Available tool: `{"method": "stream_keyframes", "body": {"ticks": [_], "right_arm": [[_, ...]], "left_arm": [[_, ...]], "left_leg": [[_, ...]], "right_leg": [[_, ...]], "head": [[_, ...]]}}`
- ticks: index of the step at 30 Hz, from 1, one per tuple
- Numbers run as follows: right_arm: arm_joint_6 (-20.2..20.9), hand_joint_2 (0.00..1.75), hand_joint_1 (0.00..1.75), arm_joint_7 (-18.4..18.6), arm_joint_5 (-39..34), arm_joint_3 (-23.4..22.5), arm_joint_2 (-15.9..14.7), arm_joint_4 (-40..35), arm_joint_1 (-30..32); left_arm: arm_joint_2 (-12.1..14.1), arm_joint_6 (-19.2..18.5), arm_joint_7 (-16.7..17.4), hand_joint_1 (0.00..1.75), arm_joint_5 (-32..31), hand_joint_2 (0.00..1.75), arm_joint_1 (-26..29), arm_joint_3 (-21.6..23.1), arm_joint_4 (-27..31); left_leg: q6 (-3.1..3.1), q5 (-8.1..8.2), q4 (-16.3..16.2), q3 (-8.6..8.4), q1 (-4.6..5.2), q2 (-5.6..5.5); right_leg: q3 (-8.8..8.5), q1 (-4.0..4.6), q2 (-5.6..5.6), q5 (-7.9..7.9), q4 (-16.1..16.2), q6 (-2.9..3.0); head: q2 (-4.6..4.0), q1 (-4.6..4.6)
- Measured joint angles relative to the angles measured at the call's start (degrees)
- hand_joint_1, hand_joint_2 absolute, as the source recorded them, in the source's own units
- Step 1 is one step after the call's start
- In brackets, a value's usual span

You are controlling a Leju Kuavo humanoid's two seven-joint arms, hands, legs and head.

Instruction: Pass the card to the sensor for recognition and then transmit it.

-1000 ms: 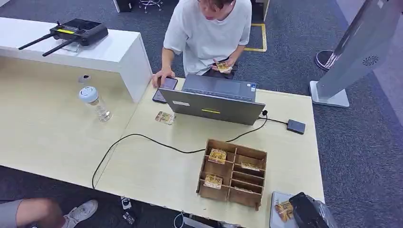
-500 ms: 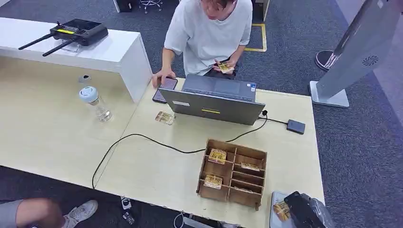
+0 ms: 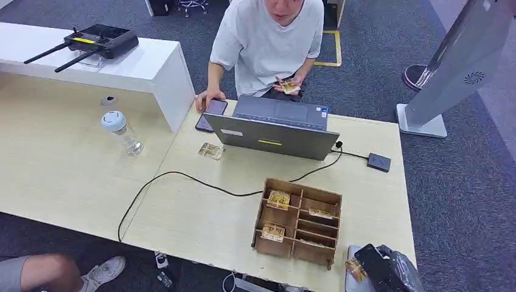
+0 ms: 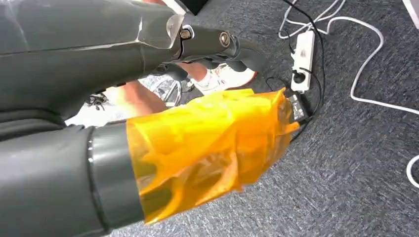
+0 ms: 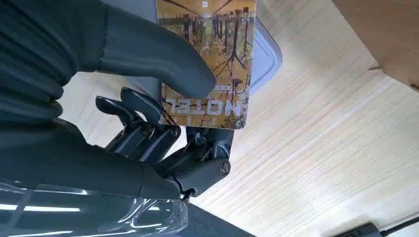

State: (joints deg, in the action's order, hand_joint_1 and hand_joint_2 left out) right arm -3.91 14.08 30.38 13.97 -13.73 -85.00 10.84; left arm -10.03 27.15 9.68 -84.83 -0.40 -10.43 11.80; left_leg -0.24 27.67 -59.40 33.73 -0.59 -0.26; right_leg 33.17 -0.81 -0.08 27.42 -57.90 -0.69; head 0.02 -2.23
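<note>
right hand [image 5: 163, 98] pinches card [image 5: 210, 59] over grey tray [image 3: 351, 271], 5 o'clock of wooden box [image 3: 297, 222]; left hand [image 4: 197, 143] grip: cannot tell

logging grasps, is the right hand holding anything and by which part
Yes: the right hand pinches the card at its end by the word HOTEL.

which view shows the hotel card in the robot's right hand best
The right wrist view: the yellow-brown printed card is large, pinched under the right hand's grey thumb, "HOTEL" legible. The head view shows it as a small patch at the frame's bottom edge. The left wrist view faces the floor.
</note>
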Motion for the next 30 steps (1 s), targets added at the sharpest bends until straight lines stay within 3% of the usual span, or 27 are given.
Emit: {"method": "stream_keyframes", "body": {"ticks": [17,30], "right_arm": [[-0.41,1.75,1.75,-0.37,2.53,0.24,1.55,0.31,-0.81],[4.42,1.75,1.75,-7.91,-12.09,-2.71,1.57,-0.63,-0.01]], "left_arm": [[0.0,0.04,0.02,0.0,0.31,0.0,0.01,0.0,0.0],[0.07,0.15,-0.48,0.0,0.83,0.0,0.01,0.0,0.0]], "left_leg": [[0.0,0.0,0.0,0.0,0.0,0.0],[0.0,0.0,0.0,0.0,0.0,0.0]], "right_leg": [[0.0,0.0,0.0,0.0,0.0,0.0],[0.01,0.0,0.0,0.0,0.0,0.0]], "head": [[0.0,0.0],[0.0,0.0]]}}
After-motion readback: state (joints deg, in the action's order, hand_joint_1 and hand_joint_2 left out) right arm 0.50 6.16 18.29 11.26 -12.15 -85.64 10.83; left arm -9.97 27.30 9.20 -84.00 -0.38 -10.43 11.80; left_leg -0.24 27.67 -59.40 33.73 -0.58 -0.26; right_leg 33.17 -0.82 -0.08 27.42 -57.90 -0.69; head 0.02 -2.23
